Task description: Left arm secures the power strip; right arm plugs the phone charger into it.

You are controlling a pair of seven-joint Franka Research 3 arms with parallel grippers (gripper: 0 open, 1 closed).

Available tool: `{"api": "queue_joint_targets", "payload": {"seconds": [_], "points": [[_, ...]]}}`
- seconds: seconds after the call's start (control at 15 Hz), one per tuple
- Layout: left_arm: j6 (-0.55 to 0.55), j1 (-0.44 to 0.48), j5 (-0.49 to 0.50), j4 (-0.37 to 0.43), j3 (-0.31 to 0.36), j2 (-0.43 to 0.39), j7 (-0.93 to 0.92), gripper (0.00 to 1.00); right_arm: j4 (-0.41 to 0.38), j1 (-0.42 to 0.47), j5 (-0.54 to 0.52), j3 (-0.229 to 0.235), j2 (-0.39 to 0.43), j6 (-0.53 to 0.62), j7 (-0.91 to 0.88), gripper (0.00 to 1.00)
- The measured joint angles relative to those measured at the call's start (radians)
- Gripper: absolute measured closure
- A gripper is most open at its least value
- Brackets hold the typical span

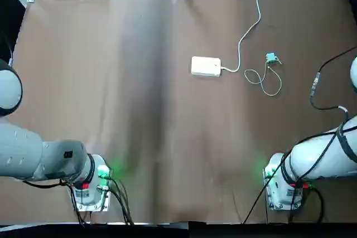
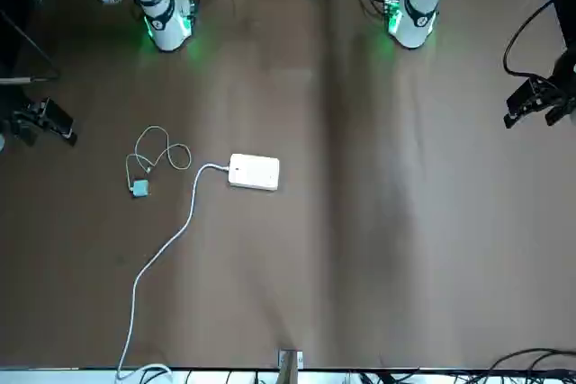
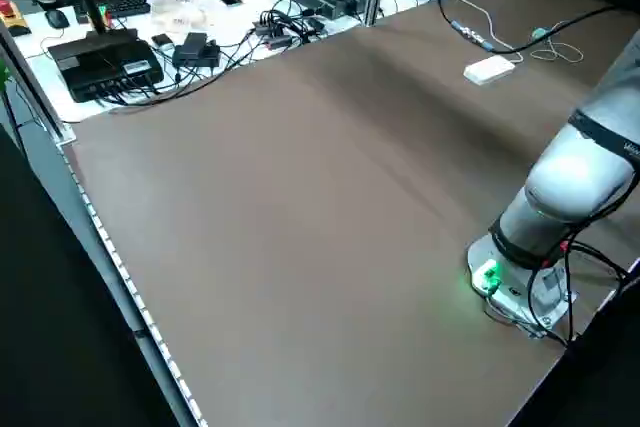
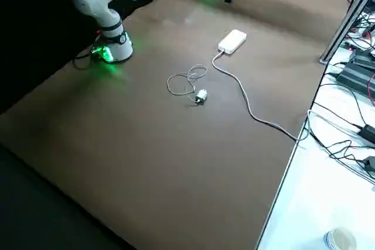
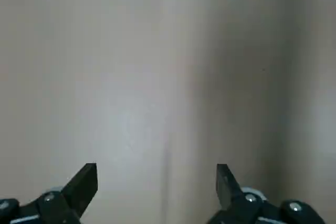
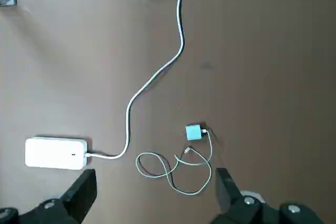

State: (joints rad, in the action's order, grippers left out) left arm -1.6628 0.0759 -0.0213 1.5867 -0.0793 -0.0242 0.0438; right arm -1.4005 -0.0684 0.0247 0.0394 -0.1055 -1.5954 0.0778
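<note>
1. Top view: strip (image 1: 206,66) lies flat on the worktop (image 1: 167,137), cord (image 1: 257,18) running to the far edge, so probably slack enough to hold it.
2. Charger (image 1: 271,58) sits just beside that cord, its cable (image 1: 270,85) looped loosely; likely snag risk.
3. Left end effector (image 5: 157,182), over bare worktop, and right end effector (image 6: 157,184), above strip and charger: both wide apart, empty, presumably for approach clearance.

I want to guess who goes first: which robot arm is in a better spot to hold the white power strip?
Probably the right. Its open claw hovers near the power strip, which lies on the table's right half. The left claw is open over bare table.
</note>
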Motion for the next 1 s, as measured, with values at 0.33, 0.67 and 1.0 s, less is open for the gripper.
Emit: {"api": "queue_joint_targets", "payload": {"seconds": [0.33, 0.67, 1.0], "points": [[0.002, 0.000, 0.000, 0.000, -0.004, -0.001, 0.001, 0.00, 0.000, 0.000, 0.000, 0.001, -0.001, 0.000, 0.000, 0.00], [0.002, 0.000, 0.000, 0.000, -0.006, -0.001, 0.001, 0.00, -0.003, -0.001, 0.000, -0.001, -0.007, 0.003, 0.000, 0.00], [0.015, 0.000, 0.000, 0.005, -0.019, -0.001, 0.004, 0.00, -0.024, 0.017, 0.000, 0.003, -0.023, 0.003, -0.086, 0.00]]}}
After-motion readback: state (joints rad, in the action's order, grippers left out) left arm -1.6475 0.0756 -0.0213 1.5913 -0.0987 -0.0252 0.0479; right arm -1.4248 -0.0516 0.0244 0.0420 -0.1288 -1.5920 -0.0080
